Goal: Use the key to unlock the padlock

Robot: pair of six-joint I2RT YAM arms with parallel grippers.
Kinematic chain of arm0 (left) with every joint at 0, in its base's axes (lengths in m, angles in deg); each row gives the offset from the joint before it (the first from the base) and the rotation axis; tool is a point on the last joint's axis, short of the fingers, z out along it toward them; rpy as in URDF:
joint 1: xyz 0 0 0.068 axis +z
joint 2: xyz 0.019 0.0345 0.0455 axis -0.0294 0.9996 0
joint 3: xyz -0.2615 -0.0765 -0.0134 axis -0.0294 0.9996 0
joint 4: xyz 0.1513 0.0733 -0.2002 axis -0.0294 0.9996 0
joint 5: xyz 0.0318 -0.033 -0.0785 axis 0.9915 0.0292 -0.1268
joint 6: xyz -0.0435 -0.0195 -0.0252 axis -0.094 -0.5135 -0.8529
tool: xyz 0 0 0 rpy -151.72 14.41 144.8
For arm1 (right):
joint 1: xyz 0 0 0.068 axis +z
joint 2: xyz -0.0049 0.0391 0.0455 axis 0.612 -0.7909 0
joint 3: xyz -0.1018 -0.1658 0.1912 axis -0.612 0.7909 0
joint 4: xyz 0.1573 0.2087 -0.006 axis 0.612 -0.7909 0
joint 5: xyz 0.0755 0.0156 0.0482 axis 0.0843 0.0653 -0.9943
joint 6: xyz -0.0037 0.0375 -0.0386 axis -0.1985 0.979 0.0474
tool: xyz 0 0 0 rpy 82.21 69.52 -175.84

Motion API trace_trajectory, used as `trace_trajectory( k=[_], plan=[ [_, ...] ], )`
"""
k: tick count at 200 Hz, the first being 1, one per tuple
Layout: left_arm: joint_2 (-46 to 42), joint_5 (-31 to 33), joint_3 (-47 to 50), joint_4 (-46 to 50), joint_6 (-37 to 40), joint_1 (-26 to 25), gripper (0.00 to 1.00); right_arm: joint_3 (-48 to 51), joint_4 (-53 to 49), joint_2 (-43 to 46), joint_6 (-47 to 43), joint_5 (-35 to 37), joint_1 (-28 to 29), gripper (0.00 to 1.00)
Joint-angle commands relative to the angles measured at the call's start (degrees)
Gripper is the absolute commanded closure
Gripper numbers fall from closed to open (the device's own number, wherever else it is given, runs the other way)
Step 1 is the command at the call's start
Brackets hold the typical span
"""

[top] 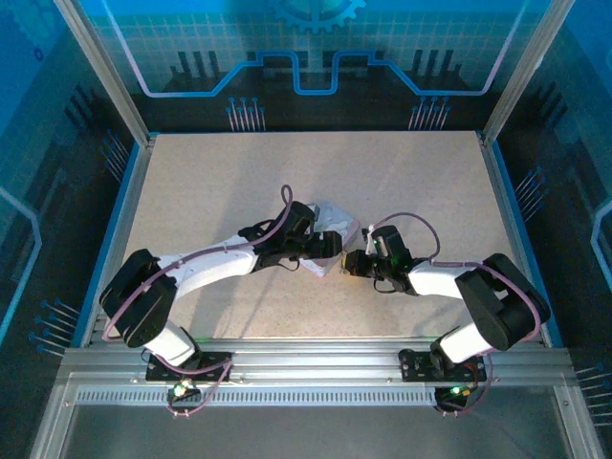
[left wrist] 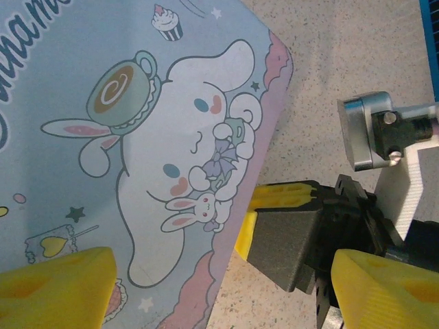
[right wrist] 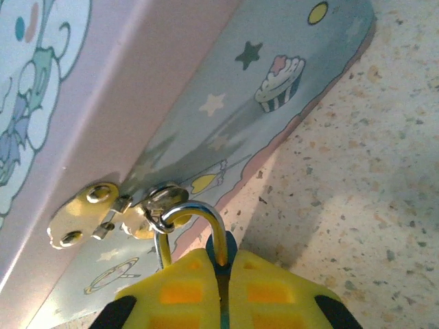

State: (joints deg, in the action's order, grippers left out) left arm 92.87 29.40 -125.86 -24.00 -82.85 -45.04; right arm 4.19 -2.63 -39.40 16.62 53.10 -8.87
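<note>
**Step (my read):** R side working at the lock, shackle not yet free.

**R gripper** (right wrist: 225,269): pads pressed together, no gap to see, right under the padlock (right wrist: 219,236). The shackle legs drop behind and between the pads, so the lock body is hidden. Can't tell if the pinch is on the body or on the key.

**Padlock:** hangs at the box front, silver shackle threaded thru the staple of the brass hasp (right wrist: 81,218). Looks closed, as far as I can judge.

**Box** (right wrist: 288,123): front wall fills the R wrist view, its lower edge meets the table (right wrist: 370,178).

**L gripper** (left wrist: 223,288): fingers wide apart, gripping nothing. One tip is over the printed lid, the other off the box beside the R gripper. Contact w/ lid: can't tell.

**To do it well (judgement):**
- Turn about the key's axis only, no side pull. The shackle and staple are thin and would drag the box.
- L shd bear down on the lid so the box can't swing.
- Risk: pads slip on so small a part. Re-grip rather than force.

**Views:**
- R wrist gives shackle/staple/hasp detail, too small to read from top.
- L wrist adds the lid print and the R gripper side-on, just beside the box corner.
- Top adds both arms meeting at the box's near-right corner, mid-table.
</note>
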Motion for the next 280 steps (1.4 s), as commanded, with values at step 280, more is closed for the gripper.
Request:
trace_trajectory(
  k=[280],
  plan=[
    [1.86, 0.15, -1.06, -2.37, 0.40, -0.29, 0.16, 4.50, -0.07, -0.32, 0.65, -1.98, 0.09, 0.77]
  ],
)
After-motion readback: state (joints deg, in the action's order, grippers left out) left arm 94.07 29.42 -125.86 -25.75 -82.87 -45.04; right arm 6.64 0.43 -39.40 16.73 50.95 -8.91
